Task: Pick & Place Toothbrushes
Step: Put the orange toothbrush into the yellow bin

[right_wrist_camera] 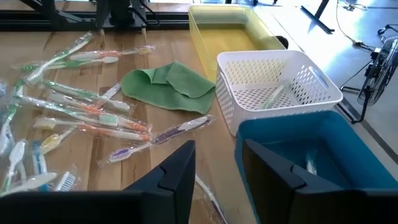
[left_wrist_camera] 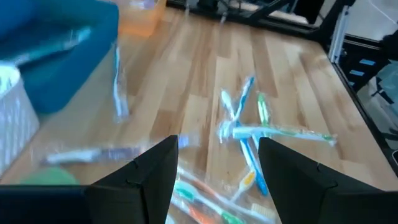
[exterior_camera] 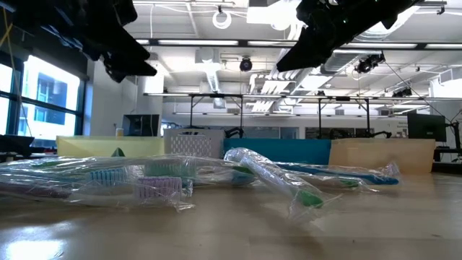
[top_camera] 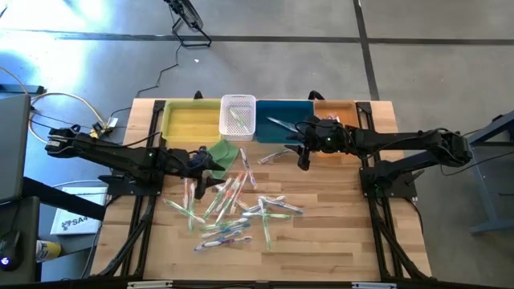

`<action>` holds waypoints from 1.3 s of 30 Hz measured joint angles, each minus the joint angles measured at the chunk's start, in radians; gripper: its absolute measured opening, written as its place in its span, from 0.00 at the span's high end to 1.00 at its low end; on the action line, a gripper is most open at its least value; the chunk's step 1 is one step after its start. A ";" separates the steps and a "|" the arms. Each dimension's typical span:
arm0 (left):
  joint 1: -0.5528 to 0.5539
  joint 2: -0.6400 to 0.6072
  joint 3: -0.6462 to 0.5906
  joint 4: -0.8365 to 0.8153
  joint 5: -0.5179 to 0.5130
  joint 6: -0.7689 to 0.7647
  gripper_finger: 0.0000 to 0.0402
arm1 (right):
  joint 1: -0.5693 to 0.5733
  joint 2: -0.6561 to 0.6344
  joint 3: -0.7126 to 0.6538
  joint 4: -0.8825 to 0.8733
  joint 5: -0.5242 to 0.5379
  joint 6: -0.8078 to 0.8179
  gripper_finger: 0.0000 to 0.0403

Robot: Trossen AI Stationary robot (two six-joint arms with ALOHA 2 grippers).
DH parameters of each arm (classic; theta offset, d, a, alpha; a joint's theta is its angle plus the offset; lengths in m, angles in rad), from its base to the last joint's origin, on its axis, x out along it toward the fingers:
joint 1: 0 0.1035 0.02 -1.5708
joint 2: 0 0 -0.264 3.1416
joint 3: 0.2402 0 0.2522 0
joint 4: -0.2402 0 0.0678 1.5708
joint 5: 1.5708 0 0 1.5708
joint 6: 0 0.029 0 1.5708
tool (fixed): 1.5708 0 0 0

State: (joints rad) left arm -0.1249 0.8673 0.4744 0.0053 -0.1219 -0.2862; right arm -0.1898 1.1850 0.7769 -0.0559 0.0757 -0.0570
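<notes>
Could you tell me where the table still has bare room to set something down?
The wood along the near table edge is bare, as is the strip right of the toothbrushes. It is crowded mid-table around the green cloth.

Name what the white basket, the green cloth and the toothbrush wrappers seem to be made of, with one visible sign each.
White basket: likely rigid plastic; evenly perforated walls. Green cloth: soft matte fabric; it lies in folds. Toothbrush wrappers: thin clear film, probably plastic; crinkled and glossy.
</notes>
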 joint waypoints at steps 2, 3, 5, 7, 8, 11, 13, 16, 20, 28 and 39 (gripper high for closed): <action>0.000 0.000 0.000 -0.047 0.000 -0.085 0.46 | 0.000 0.014 0.000 0.006 0.000 0.000 0.73; 0.000 0.000 0.000 -0.076 0.000 -0.133 0.46 | 0.000 0.019 0.000 0.007 0.000 0.000 0.74; 0.000 0.000 0.000 -0.150 0.001 -0.221 0.46 | -0.004 0.038 0.000 0.010 -0.002 0.001 0.76; 0.000 0.000 0.000 -0.239 0.010 -0.297 0.46 | -0.007 0.064 0.000 0.027 -0.005 0.003 0.78; 0.000 0.000 0.003 -0.293 0.014 -0.328 0.46 | -0.007 0.078 0.000 0.029 -0.008 0.004 0.79; 0.000 0.000 0.039 -0.488 0.027 -0.399 0.46 | -0.007 0.133 0.000 0.054 -0.012 0.003 0.80; 0.000 0.000 0.073 -0.625 0.027 -0.427 0.46 | -0.007 0.167 0.000 0.069 -0.016 0.003 0.80; 0.000 0.000 0.138 -0.795 0.016 -0.459 0.46 | -0.006 0.206 0.000 0.103 -0.030 0.000 0.80; 0.000 0.000 0.214 -0.944 -0.032 -0.484 0.46 | -0.006 0.213 -0.001 0.129 -0.031 0.000 0.80; 0.000 0.001 0.249 -1.124 -0.108 -0.602 0.46 | -0.006 0.174 -0.001 0.145 -0.031 0.001 0.80; 0.000 0.015 0.236 -1.219 -0.207 -0.813 0.46 | -0.006 0.174 -0.001 0.141 -0.028 -0.026 0.80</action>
State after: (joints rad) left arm -0.1246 0.8822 0.7101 -1.2133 -0.3291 -1.0995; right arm -0.1963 1.3590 0.7761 0.0853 0.0475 -0.0830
